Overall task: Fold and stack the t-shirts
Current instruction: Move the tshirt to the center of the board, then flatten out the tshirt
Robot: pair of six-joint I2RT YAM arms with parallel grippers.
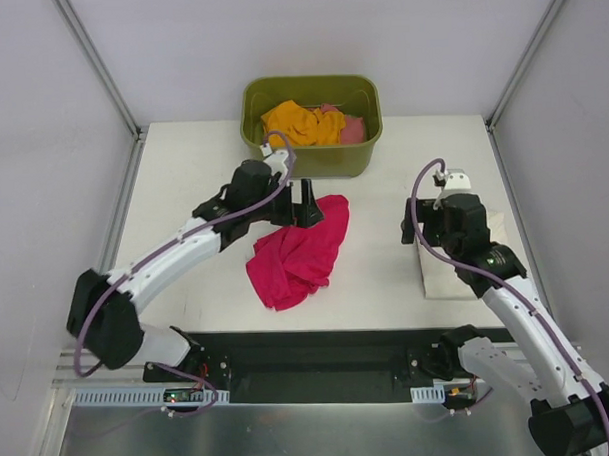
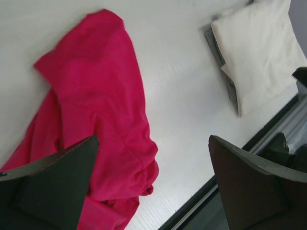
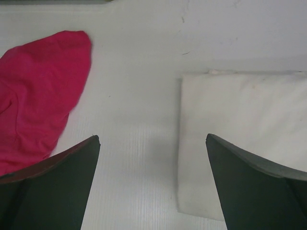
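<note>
You've got two of five done, by my read. The cream-white t-shirt lies folded flat on a folded grey one by the right edge of the desk, toward the near-right corner, and nothing is stacked on it. The crimson-pink t-shirt is a crumpled heap mid-desk, a bit toward the near edge, not spread and not folded, so it looks like the next one. The orange t-shirt and the salmon-pink t-shirt sit bunched in the olive tub at the middle of the far edge, not yet pulled out. That leaves three folds and the rest of the stacking. Your left gripper hangs over the far end of the crimson-pink t-shirt, jaws wide apart and nothing in them. Your right gripper is also spread and empty, over bare desk just left of the cream-white t-shirt.

Hard to read: from above, the right arm covers most of the cream-white t-shirt, so you can't judge how neat the fold is. The left wrist view shows a grey band along its edge, all that shows of the grey t-shirt under it. Only a sliver of the salmon-pink t-shirt shows, and anything beneath the orange one is hidden. No collar or sleeves can be made out on the crimson-pink heap.
</note>
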